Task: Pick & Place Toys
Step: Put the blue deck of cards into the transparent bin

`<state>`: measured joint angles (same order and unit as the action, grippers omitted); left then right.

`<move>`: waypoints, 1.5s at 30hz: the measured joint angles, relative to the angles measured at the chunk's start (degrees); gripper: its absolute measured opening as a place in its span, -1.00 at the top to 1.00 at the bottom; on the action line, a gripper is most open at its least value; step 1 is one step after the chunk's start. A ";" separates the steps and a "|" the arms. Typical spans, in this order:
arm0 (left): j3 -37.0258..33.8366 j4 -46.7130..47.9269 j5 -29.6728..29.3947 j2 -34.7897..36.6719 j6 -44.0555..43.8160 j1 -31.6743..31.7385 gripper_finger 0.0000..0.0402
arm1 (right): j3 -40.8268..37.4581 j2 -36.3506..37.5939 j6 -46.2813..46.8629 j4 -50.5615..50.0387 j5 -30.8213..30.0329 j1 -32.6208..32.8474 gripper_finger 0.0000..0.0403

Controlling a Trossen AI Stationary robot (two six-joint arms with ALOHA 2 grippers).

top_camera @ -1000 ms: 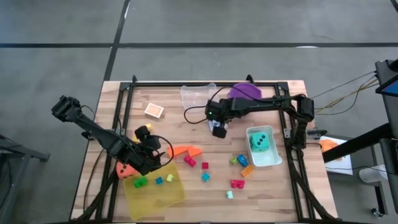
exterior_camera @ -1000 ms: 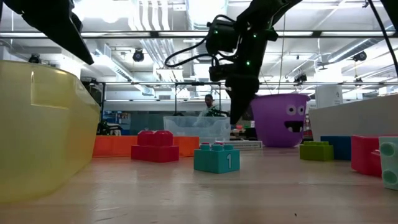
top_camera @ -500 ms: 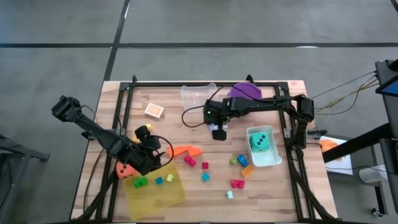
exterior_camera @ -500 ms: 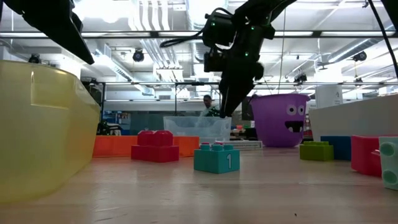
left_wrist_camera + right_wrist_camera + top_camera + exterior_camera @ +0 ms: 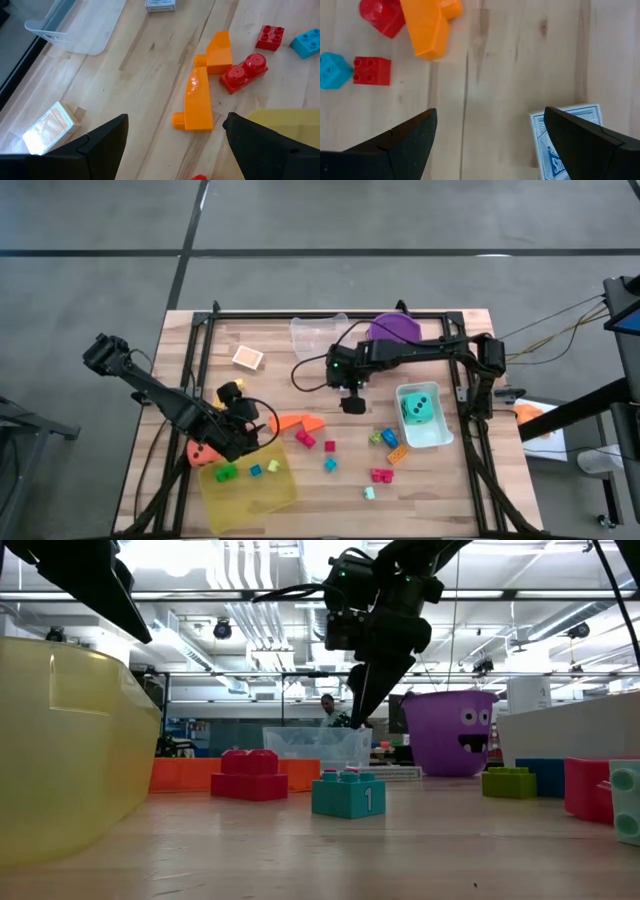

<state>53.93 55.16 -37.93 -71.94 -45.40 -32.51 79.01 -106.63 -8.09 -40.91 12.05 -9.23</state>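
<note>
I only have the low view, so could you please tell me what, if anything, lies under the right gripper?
Observer: A blue card pack lies close to one finger of the open right gripper.
Operator: And the left gripper?
Observer: The left gripper is open, with an orange wedge lying ahead of it.
Operator: Where is the teal die?
Observer: The teal die sits inside the clear tub.

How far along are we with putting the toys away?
Done: teal die in the clear tub, three small bricks in the yellow tray. In hand: nothing; the right gripper, near a blue card pack, and the left gripper, over the orange wedges, are open. Left: those, plus scattered bricks.
</note>
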 joint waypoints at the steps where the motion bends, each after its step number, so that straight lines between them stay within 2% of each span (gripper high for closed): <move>1: 0.00 0.00 0.00 0.00 -0.01 0.00 -0.62 | -0.01 0.00 0.41 0.26 -0.85 0.02 -0.80; 7: 0.00 0.00 0.00 0.00 -0.01 0.00 -0.62 | -0.01 0.00 4.33 0.64 -4.64 0.08 -0.80; 11: 0.00 0.00 0.00 0.00 -0.01 0.00 -0.62 | -0.03 -0.01 1.55 0.54 -4.75 0.56 -0.81; 14: 0.00 0.00 0.00 0.00 -0.03 0.00 -0.62 | -0.03 -0.07 0.88 0.36 -4.85 0.72 -0.91; 16: 0.00 0.00 0.02 0.00 -0.03 0.00 -0.62 | -0.03 -0.09 0.86 0.37 -6.52 0.74 -0.97; 19: 0.00 0.00 0.02 0.00 -0.03 0.02 -0.62 | -0.03 -0.11 -1.27 0.40 -9.18 0.74 -0.95; 23: 0.00 0.00 0.35 0.00 -0.05 0.04 -0.62 | -0.05 -0.11 -2.21 0.58 -7.30 0.78 -0.94; 27: 0.00 0.00 0.59 0.00 -0.03 0.04 -0.62 | -0.05 -0.11 1.38 0.90 -7.34 1.05 -0.94; 30: 0.00 -0.01 0.62 0.00 -0.01 0.04 -0.62 | -0.05 -0.13 0.37 1.43 -8.76 1.03 -0.94; 34: 0.00 -0.02 0.63 0.00 -0.01 0.04 -0.62 | -0.07 -0.45 -2.62 2.10 -13.99 1.02 -0.94; 40: 0.00 -0.04 1.01 0.00 -0.04 0.02 -0.62 | -0.43 -0.48 -8.84 2.17 -14.21 0.73 -0.94; 45: 0.00 -0.13 1.07 0.00 -0.05 0.02 -0.62 | -1.94 -0.48 -8.50 2.20 -14.58 -0.23 -0.94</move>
<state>53.93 55.02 -36.86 -71.94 -45.45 -32.49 77.07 -107.11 -16.59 -38.71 -2.53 -9.47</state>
